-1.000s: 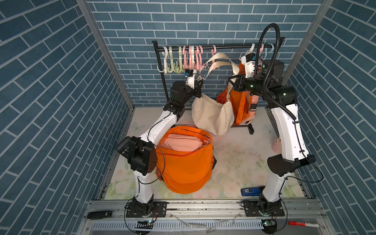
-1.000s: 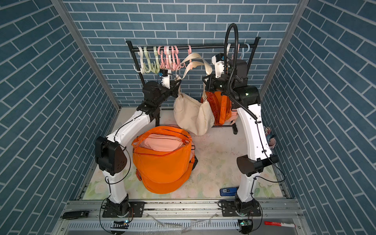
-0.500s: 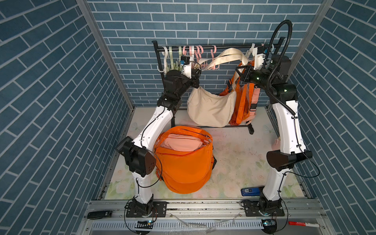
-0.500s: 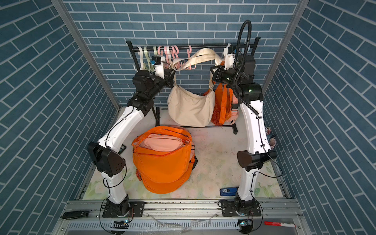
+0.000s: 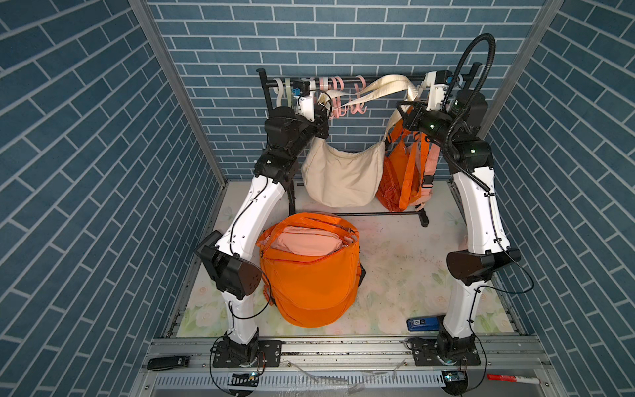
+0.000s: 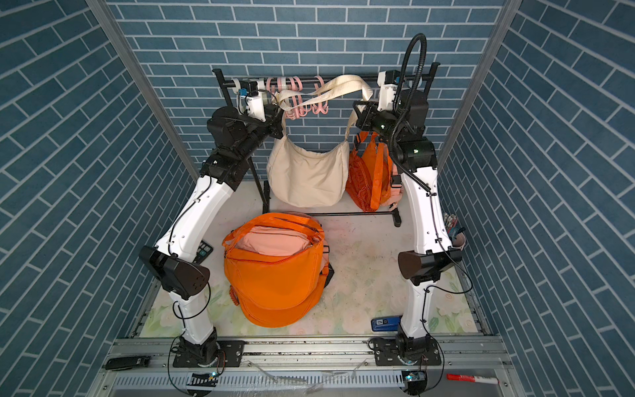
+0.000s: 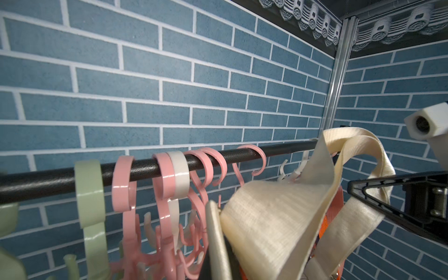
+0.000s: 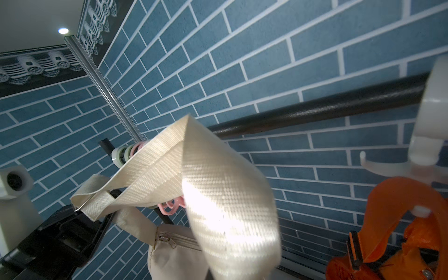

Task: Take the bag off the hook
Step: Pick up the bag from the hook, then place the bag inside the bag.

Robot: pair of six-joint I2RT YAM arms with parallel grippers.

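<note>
A cream bag hangs below the black rail, slung between my two grippers by its wide cream strap. My left gripper is shut on the strap's left end, next to the pink hooks. My right gripper is shut on the right end. The strap arches up to rail height, above the pink hook prongs. I cannot tell whether it still touches a hook.
A large orange bag stuffed with pink cloth stands on the floor in front. An orange bag hangs from a white hook at the rail's right end. A blue device lies by the right arm's base.
Both arms have risen toward the rail, carrying the cream bag up and back. The strap is now stretched wider and higher between the grippers.
</note>
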